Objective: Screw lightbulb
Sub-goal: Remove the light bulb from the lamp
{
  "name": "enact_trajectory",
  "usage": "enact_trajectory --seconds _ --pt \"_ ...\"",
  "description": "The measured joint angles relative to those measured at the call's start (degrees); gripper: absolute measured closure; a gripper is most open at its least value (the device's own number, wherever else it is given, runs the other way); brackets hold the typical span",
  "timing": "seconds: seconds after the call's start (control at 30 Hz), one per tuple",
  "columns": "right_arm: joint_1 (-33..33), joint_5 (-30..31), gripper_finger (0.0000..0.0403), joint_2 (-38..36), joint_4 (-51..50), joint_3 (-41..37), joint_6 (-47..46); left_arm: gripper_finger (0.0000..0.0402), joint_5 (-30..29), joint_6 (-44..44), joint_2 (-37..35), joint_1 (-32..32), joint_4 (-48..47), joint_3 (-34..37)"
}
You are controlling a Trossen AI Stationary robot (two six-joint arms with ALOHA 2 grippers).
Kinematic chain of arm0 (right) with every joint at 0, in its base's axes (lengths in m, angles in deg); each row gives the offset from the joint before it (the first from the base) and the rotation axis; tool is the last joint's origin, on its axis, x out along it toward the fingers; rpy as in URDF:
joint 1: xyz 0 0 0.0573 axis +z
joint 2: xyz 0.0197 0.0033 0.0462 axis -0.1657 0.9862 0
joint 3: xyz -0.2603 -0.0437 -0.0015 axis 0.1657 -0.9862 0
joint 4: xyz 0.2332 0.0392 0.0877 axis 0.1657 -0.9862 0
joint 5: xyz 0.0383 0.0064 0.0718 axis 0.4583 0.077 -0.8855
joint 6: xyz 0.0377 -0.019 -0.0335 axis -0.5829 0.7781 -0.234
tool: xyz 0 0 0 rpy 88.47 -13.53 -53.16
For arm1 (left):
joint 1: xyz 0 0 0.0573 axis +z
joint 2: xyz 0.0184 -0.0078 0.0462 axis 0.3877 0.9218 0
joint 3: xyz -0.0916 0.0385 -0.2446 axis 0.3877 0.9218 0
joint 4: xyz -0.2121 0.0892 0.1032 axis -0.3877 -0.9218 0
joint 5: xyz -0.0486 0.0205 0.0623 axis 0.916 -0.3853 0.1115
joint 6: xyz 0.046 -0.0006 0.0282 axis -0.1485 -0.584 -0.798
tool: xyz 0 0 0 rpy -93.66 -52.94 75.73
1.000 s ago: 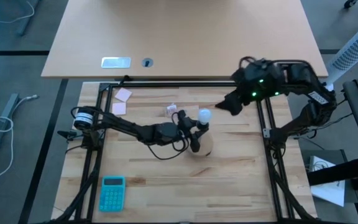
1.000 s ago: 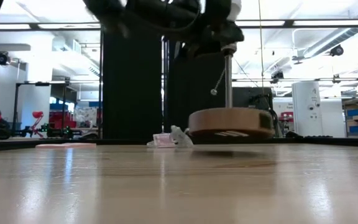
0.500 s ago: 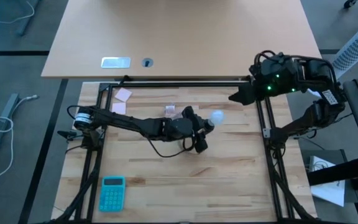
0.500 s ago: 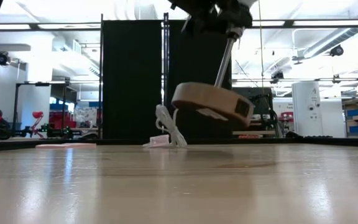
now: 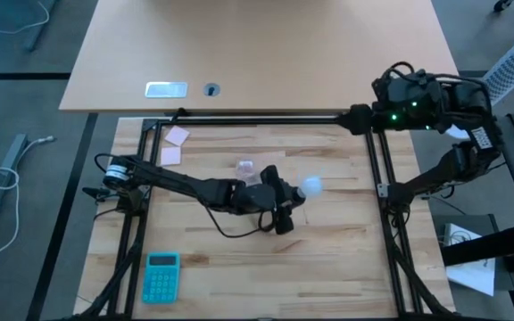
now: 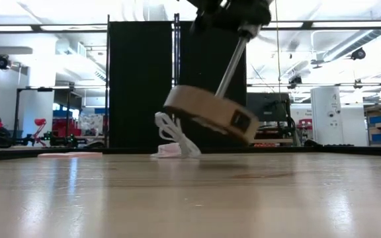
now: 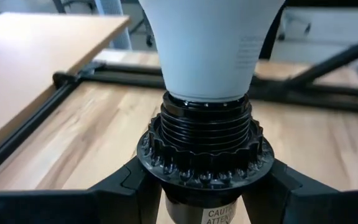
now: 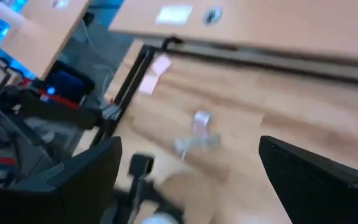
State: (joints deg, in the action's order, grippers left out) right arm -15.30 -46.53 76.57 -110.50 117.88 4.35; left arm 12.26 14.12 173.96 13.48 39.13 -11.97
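Observation:
A white frosted lightbulb [image 7: 207,43] sits in the black ribbed socket [image 7: 204,149] of a lamp with a thin stem [image 6: 230,63] and a round wooden disc [image 6: 210,116] as its foot. My left gripper [image 7: 204,199] is shut on the socket at mid-table, and the bulb [image 5: 311,186] shows just past it. My right gripper [image 5: 357,118] hangs open and holds nothing above the table's far right corner, well away from the lamp. My left gripper pinches the socket's lower body [image 7: 224,214], below the ribbed collar, between its two fingers [image 7: 123,186], one on each side. It reaches in from the table's left, slanting a little downward. The lamp is lifted clear and tilted, bulb end toward the right, with the disc hanging below.
A crumpled clear wrapper with a white cord [image 5: 245,167] lies just beyond the lamp. Two pink notes [image 5: 178,135] sit at the far left and a teal calculator [image 5: 160,276] at the near left. A black frame rail [image 5: 377,178] runs along the right side.
My left gripper has risen and tipped, moving slightly toward the table's right and near edges. The lamp went with it: the wooden disc was level just above the table and now hangs higher and tilted. My right gripper has drawn back toward the far right corner.

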Motion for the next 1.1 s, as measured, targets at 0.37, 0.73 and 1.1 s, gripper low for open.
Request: enact_trajectory --seconds 0.37,0.73,1.1 --pt "4.39 -2.64 0.0028 0.99 -0.15 -8.31 -0.53 0.0238 1.42 -0.36 -0.11 0.86 -4.51 0.02" --pt "4.68 -2.12 0.0028 0.96 -0.41 -9.92 -12.37 0.0238 1.43 -2.56 0.28 1.87 -7.22 0.47" --pt "13.24 -1.50 0.0028 3.32 5.67 -17.39 -23.64 0.0238 -1.01 -3.03 -1.99 4.76 -8.84 0.48"
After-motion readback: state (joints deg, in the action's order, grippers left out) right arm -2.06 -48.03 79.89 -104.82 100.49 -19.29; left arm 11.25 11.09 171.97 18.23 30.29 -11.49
